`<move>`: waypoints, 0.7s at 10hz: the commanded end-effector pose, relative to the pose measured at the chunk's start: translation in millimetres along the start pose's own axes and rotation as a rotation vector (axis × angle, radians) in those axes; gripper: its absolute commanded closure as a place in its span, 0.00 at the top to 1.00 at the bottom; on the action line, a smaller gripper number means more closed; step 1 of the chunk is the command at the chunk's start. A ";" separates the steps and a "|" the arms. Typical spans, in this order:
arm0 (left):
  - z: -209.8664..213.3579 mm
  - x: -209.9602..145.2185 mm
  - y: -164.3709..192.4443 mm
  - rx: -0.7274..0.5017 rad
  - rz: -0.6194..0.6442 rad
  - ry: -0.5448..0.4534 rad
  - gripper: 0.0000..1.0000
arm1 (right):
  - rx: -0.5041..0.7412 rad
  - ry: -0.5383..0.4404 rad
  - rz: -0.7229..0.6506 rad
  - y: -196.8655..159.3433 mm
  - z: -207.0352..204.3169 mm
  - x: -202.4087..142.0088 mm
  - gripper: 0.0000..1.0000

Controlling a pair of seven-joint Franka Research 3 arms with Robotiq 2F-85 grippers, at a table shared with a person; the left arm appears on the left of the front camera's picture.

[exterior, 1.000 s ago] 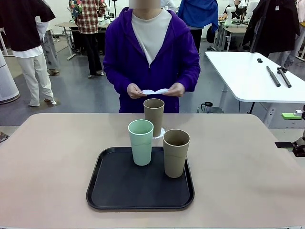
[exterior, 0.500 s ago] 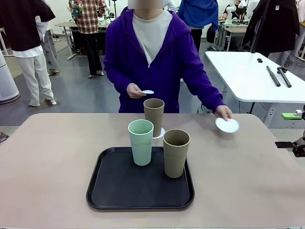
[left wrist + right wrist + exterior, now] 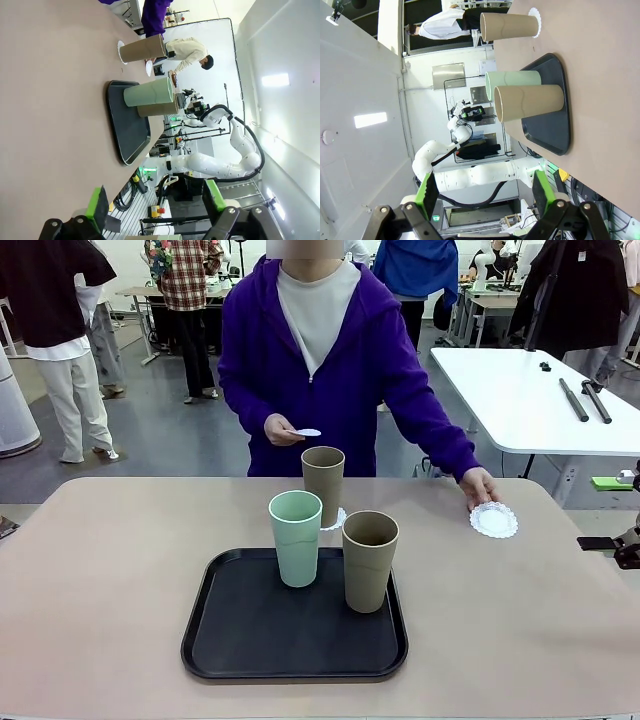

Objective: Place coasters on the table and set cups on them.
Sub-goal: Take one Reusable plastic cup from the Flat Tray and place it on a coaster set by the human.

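Note:
Beyond the black tray (image 3: 250,640), one tan cup (image 3: 323,483) stands on a coaster (image 3: 337,519) on the table (image 3: 120,570). The mint green cup (image 3: 296,538) and another tan cup (image 3: 370,560) stand on the tray. At the table's far right, the person's hand (image 3: 478,485) presses a second coaster (image 3: 494,521) flat; the other hand holds a third coaster (image 3: 306,432) at chest height. My left gripper (image 3: 156,205) is open and empty, well back from the tray (image 3: 127,130). My right gripper (image 3: 485,197) is also open and empty, far from the cups (image 3: 527,102).
A white table (image 3: 520,405) with black tools stands behind at the right. Other people stand farther back. Bare table top lies left and right of the tray.
The person split the coasters held at the chest, carried one out to the table's far right and laid it down. Neither arm moved.

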State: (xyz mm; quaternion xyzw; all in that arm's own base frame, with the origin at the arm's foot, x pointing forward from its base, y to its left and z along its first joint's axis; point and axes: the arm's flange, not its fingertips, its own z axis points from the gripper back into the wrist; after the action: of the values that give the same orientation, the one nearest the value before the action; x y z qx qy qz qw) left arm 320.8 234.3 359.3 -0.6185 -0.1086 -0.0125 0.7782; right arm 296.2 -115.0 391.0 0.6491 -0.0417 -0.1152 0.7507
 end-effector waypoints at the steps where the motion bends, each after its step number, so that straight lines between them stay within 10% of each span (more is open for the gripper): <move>1: 0.1 -0.6 -1.6 0.000 -0.004 -0.004 1.00 | 0.000 -0.001 -0.011 0.8 -0.3 0.2 1.00; 7: 0.1 -0.6 -1.6 0.000 -0.004 -0.004 1.00 | 0.000 -0.001 -0.011 0.8 -0.3 0.2 1.00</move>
State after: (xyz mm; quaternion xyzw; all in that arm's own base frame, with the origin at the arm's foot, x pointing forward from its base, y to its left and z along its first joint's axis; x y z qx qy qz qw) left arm 320.8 234.3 359.3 -0.6185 -0.1086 -0.0125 0.7782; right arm 296.2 -115.0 391.0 0.6491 -0.0417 -0.1152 0.7507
